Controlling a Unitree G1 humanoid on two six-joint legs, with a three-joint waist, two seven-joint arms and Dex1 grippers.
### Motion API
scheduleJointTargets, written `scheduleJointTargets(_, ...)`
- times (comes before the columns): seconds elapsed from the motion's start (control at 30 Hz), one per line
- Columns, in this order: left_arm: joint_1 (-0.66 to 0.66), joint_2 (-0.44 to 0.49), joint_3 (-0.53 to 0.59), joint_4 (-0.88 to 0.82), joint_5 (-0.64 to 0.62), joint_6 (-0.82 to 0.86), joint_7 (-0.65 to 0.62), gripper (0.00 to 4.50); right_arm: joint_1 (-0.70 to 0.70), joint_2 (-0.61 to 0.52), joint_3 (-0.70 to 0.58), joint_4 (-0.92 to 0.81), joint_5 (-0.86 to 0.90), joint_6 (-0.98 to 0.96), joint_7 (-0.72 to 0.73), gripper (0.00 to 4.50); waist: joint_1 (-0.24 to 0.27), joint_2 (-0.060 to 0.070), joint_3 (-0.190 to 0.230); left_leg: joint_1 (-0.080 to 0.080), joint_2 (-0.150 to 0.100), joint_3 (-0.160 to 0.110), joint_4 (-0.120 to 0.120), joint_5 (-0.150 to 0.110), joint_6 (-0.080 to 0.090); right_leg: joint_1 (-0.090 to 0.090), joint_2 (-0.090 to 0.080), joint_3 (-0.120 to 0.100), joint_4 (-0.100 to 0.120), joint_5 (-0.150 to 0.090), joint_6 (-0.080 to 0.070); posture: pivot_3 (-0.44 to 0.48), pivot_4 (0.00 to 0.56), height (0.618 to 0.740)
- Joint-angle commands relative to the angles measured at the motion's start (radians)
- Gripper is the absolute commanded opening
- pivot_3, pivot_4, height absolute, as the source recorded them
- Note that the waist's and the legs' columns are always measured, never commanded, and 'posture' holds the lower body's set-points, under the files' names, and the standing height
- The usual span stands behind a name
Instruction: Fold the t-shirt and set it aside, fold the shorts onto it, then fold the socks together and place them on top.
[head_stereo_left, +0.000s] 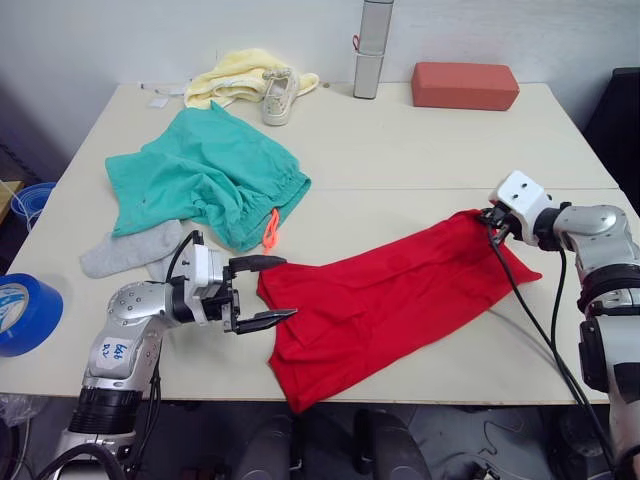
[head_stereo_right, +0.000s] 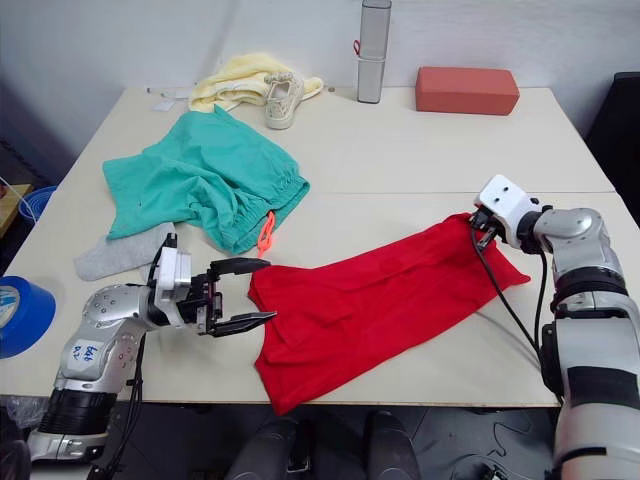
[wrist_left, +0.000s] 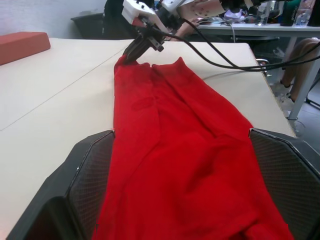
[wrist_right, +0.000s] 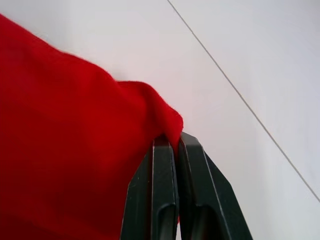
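The red t-shirt (head_stereo_left: 390, 295) lies folded lengthwise in a long strip across the front of the table. My right gripper (head_stereo_left: 490, 222) is shut on its far right corner, the cloth pinched between the fingers (wrist_right: 165, 190). At the shirt's left end my left gripper (head_stereo_left: 272, 292) stands open, both fingers above the cloth edge. The teal shorts (head_stereo_left: 205, 175) with an orange drawstring (head_stereo_left: 271, 228) lie spread at the left. Grey socks (head_stereo_left: 130, 250) rest just in front of them, behind my left arm.
A pale yellow cloth (head_stereo_left: 235, 75) and an off-white sneaker (head_stereo_left: 279, 95) sit at the table's back. A grey cylinder (head_stereo_left: 371, 48) and a red block (head_stereo_left: 465, 85) stand at the back right. A blue tape roll (head_stereo_left: 25, 312) is at the table's front left.
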Motion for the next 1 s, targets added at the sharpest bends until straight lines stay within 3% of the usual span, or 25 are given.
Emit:
scheduleJointTargets(0.03,-0.015,-0.003,0.001,0.010,0.014,-0.028,0.010,4.50,-0.029,0.001,-0.038,0.019,0.029,0.016,0.016,0.01,-0.002,0.000,0.000,0.000,0.000,0.000,0.000,0.000,0.000,0.000,0.000,0.000,0.000,0.000,0.000,0.000,0.150,0.740)
scheduleJointTargets(0.17,-0.011,-0.003,-0.001,0.018,0.027,-0.035,0.017,4.50,-0.031,-0.014,-0.075,0.013,0.059,0.015,0.058,0.95,-0.003,0.000,0.000,0.000,0.000,0.000,0.000,0.000,0.000,0.000,0.000,0.000,0.002,0.000,0.000,0.000,0.150,0.740)
scheduleJointTargets(0.5,-0.032,-0.001,-0.017,0.059,0.019,-0.007,-0.001,4.50,0.024,-0.148,-0.214,-0.081,0.207,0.152,0.251,4.40,0.001,0.000,0.000,0.000,0.000,-0.001,0.000,0.000,0.000,0.000,0.000,0.000,0.001,0.000,0.000,0.000,0.150,0.740)
scheduleJointTargets(0.67,-0.102,-0.022,-0.028,0.127,0.028,0.012,0.011,4.50,0.138,-0.218,-0.291,-0.257,0.308,0.388,0.310,4.45,0.001,0.000,0.000,0.000,0.000,-0.002,0.000,0.000,0.000,0.000,-0.001,-0.001,0.001,0.000,0.000,0.000,0.150,0.740)
scheduleJointTargets(0.8,-0.184,-0.045,-0.054,0.200,0.060,0.024,0.025,4.50,0.428,-0.267,-0.388,-0.670,0.461,0.839,0.326,4.45,0.006,0.000,0.000,-0.001,0.000,-0.003,0.000,0.000,0.000,0.000,-0.001,-0.002,0.001,0.000,0.000,0.000,0.150,0.740)
scheduleJointTargets(0.9,-0.245,-0.046,-0.088,0.259,0.094,0.005,-0.006,4.50,0.653,-0.267,-0.484,-0.978,0.543,1.044,0.270,4.45,0.017,0.001,0.000,-0.002,0.000,-0.004,0.000,0.000,0.000,0.000,-0.001,-0.003,0.001,0.000,0.000,0.000,0.150,0.740)
scheduleJointTargets(1.0,-0.308,-0.062,-0.113,0.317,0.123,-0.006,-0.017,4.50,0.783,-0.240,-0.590,-1.162,0.608,1.211,0.175,4.45,0.020,0.001,0.000,-0.002,0.000,-0.002,0.002,0.000,0.001,-0.001,0.000,-0.002,0.002,0.001,0.001,0.000,0.150,0.740)
